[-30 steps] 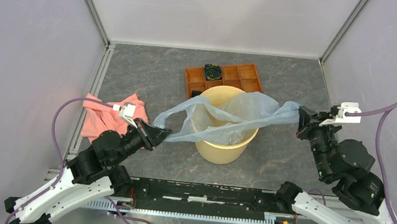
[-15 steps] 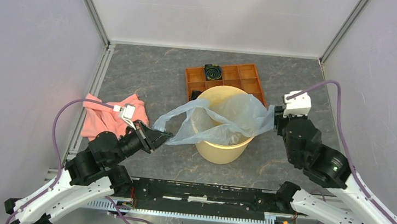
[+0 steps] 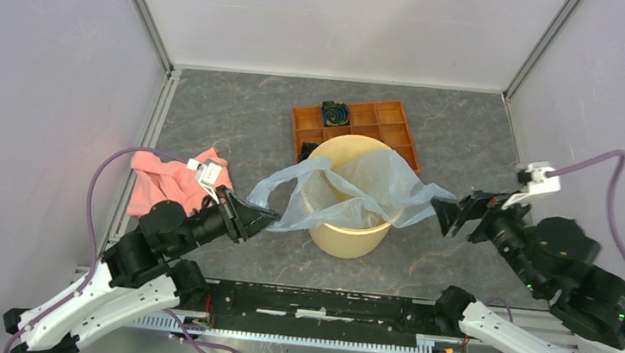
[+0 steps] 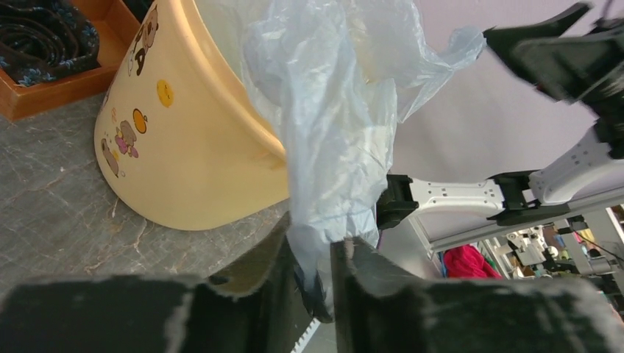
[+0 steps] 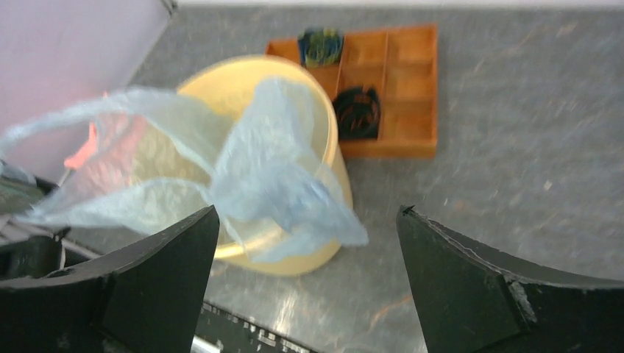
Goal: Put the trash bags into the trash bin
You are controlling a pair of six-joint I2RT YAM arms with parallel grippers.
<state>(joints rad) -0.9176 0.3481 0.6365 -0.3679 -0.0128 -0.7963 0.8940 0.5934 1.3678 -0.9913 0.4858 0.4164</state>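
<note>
Grey marbled counter (image 3: 238,109) inside pale enclosure walls (image 3: 341,24). In the top view a round yellow-tan plastic bucket (image 3: 346,236) stands upright mid-counter, just in front of an orange compartmented tray (image 3: 383,123). A salmon-pink cloth (image 3: 172,182) lies crumpled at the left, beside the left arm. A thin translucent pale blue plastic bag (image 3: 377,187) is draped across the bucket's mouth: its middle sags inside the rim, one end spills over the right side, and a looped handle stretches off the left side to the left hand (image 3: 260,216). The left wrist view adds what the top view cannot show. The fingers (image 4: 383,294) are nearly together with film bunched in the narrow gap, so the left hand has the bag pinched. It also shows cartoon animal prints (image 4: 121,136) on the bucket's outer wall and a dark patterned coil (image 4: 44,37) in a tray compartment. The right hand (image 3: 454,212) sits just right of the bucket with jaws spread wide and nothing in them. The right wrist view, somewhat blurred, backs this up: both fingers (image 5: 147,287) sit far apart at the frame edges, and the bag's loose end hangs over the rim beyond them, touching neither. That view also shows a second dark coil (image 5: 357,110) in the tray compartment nearest the bucket.
</note>
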